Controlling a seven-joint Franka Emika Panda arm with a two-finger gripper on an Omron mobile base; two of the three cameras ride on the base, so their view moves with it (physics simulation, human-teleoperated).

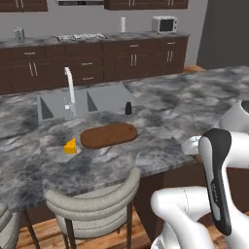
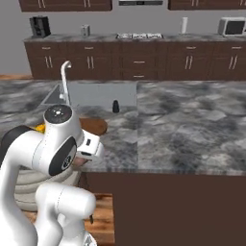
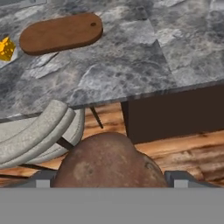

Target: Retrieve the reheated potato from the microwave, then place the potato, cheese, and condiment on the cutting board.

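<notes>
A dull-brown potato (image 3: 109,159) bulges up between the two finger tips of my gripper (image 3: 111,179), which is shut on it. The hand hangs just off the island counter's front edge, over the wooden floor. Farther in on the counter lies the oval reddish-brown cutting board (image 1: 108,134) (image 3: 61,33) (image 2: 93,126), bare on top. The yellow cheese (image 1: 71,146) (image 3: 6,48) sits on the counter just left of the board. Behind the board, by the sink's corner, stands the black condiment (image 1: 128,108) (image 2: 115,105). The microwave is on the back counter.
A grey-cushioned stool (image 1: 92,202) (image 3: 35,131) stands under the counter edge, below and left of my hand. A sink (image 1: 87,102) with a white faucet (image 1: 70,85) lies behind the board. A small silver appliance (image 1: 164,23) sits on the back counter.
</notes>
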